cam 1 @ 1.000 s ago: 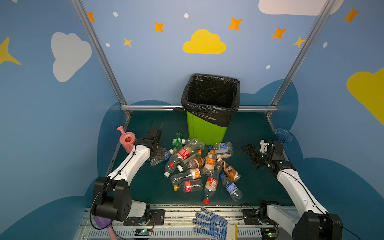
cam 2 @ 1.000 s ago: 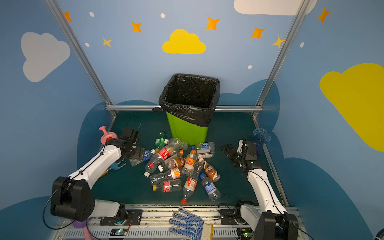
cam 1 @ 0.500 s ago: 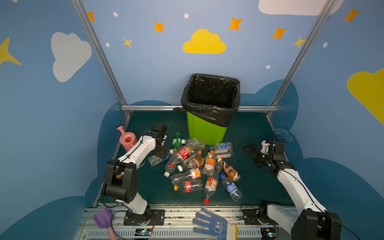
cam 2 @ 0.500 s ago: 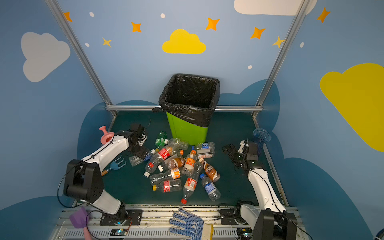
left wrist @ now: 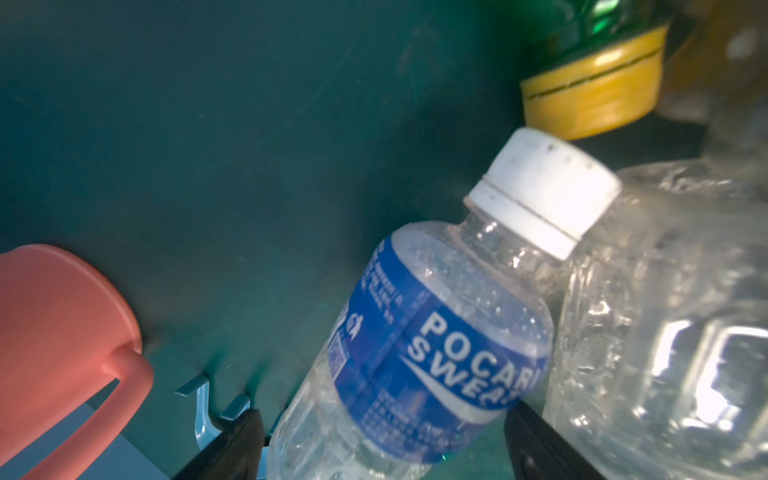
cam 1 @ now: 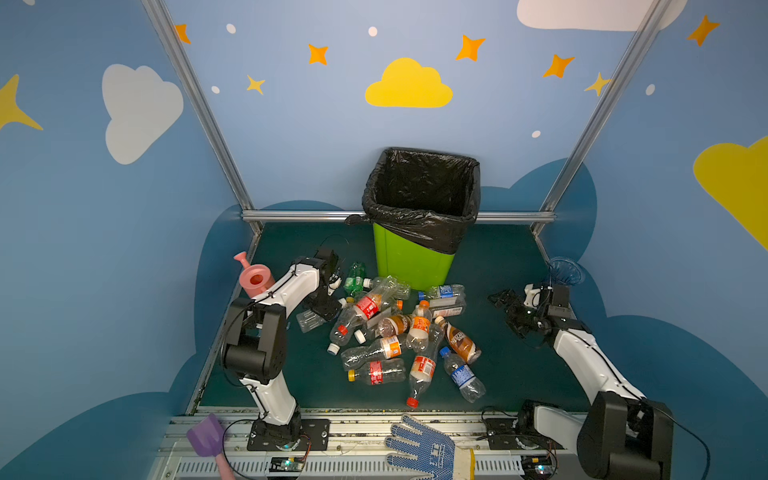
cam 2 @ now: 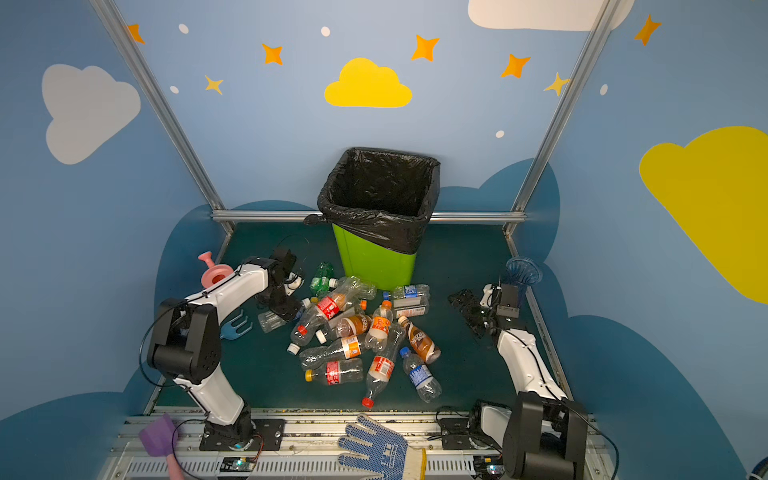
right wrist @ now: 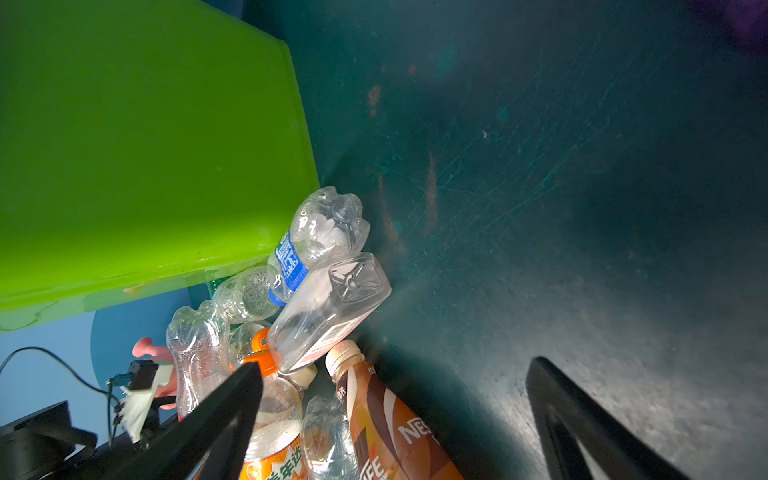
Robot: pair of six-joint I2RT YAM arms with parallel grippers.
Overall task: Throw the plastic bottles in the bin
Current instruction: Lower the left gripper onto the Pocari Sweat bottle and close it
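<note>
Several plastic bottles (cam 1: 390, 328) lie heaped on the green floor in front of the bin (cam 1: 411, 262), a lime-green bin (cam 2: 374, 262) with a black liner. My left gripper (cam 1: 328, 309) points down at the heap's left edge. In the left wrist view its fingers (left wrist: 241, 440) stand either side of a clear bottle with a blue label (left wrist: 436, 353) and white cap, which lies on the floor. No firm grip shows. My right gripper (cam 1: 509, 311) hovers open and empty right of the heap, facing a brown-labelled bottle (right wrist: 386, 424) and the bin wall (right wrist: 145, 145).
A pink watering can (cam 1: 255, 279) stands behind my left arm, and a blue toy fork (cam 2: 239, 326) lies under it. A blue ribbed vase (cam 1: 565, 272) stands at the right wall. A glove (cam 1: 424, 451) and a purple shovel (cam 1: 205, 436) rest on the front rail.
My left arm has swung its gripper right and down over the blue-labelled bottle, and its jaws have narrowed around it. The right arm has barely moved.
</note>
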